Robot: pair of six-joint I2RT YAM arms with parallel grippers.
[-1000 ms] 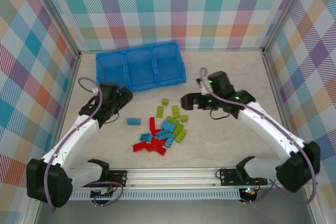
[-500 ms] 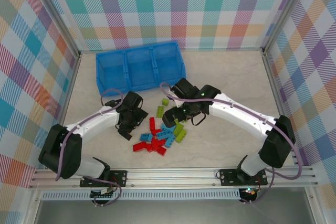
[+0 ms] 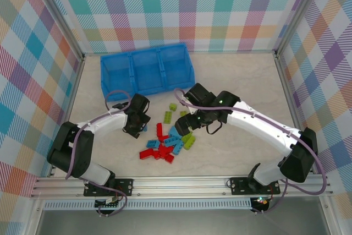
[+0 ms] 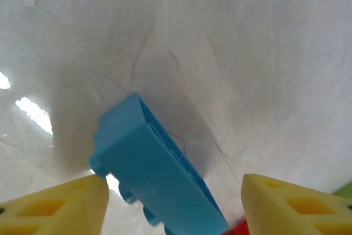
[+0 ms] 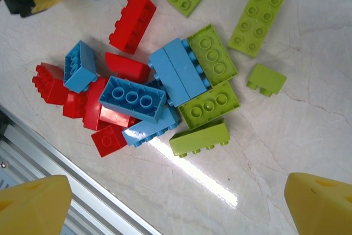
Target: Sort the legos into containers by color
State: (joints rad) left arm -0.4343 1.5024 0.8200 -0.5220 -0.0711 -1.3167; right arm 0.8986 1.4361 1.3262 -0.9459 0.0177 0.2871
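The legos (image 3: 165,146) lie in a loose pile of red, light blue and lime green bricks mid-table, seen close in the right wrist view (image 5: 165,92). One light blue brick (image 4: 159,174) lies apart at the pile's left, between the yellow fingers of my left gripper (image 4: 176,207). The left finger (image 4: 60,205) touches its corner; the right finger stands off it. From above, that gripper (image 3: 142,127) covers the brick. My right gripper (image 3: 184,127) hovers wide open over the pile (image 5: 179,205), holding nothing. The containers, one blue tray (image 3: 165,87) with three compartments, sit behind.
A lime green brick (image 5: 199,138) lies nearest the right gripper's gap. Stray lime bricks (image 3: 172,107) lie between pile and tray. The aluminium rail (image 3: 181,182) runs along the near edge, and plaid walls close in the table.
My left arm swung right onto the lone light blue brick and its jaws narrowed around it. My right arm moved left from the table's right side to above the pile, still open.
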